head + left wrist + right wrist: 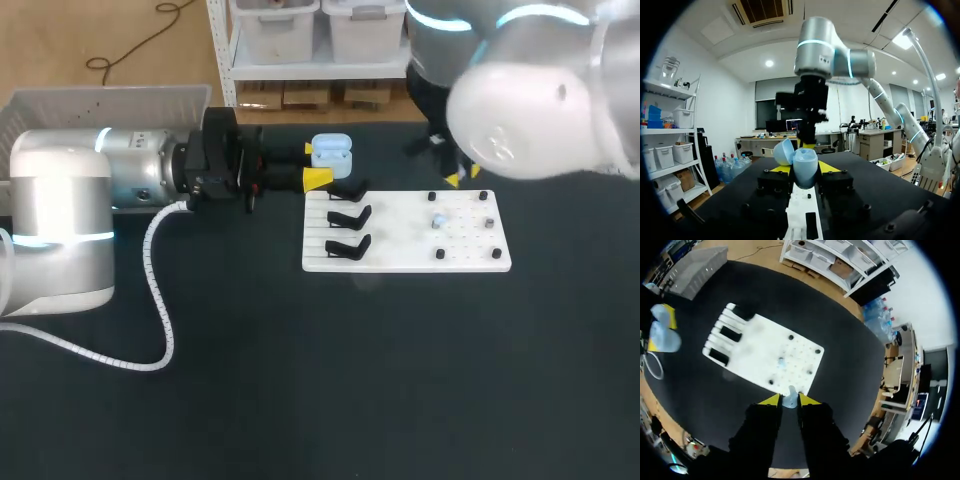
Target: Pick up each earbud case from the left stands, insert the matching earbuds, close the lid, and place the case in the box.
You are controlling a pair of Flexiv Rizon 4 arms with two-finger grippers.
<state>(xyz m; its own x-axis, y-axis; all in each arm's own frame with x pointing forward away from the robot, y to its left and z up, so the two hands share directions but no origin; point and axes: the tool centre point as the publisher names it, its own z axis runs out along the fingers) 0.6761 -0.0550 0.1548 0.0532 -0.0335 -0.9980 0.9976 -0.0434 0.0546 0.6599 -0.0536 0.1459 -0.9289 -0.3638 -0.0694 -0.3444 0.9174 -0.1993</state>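
left claw (314, 164) clamping open case (333, 152), right claw (789, 399) pinching earbud (789, 402)

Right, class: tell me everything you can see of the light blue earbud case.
The light blue glossy plastic earbud case is rounded, its hinged lid swung open. The left end effector clamps it between both yellow fingertips, holding it at the white board's far-left corner, beside the black stands. Its contents cannot be made out.

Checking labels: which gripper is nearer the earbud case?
Left. The left gripper is shut on the earbud case; the right gripper holds an earbud by the white board's far edge.
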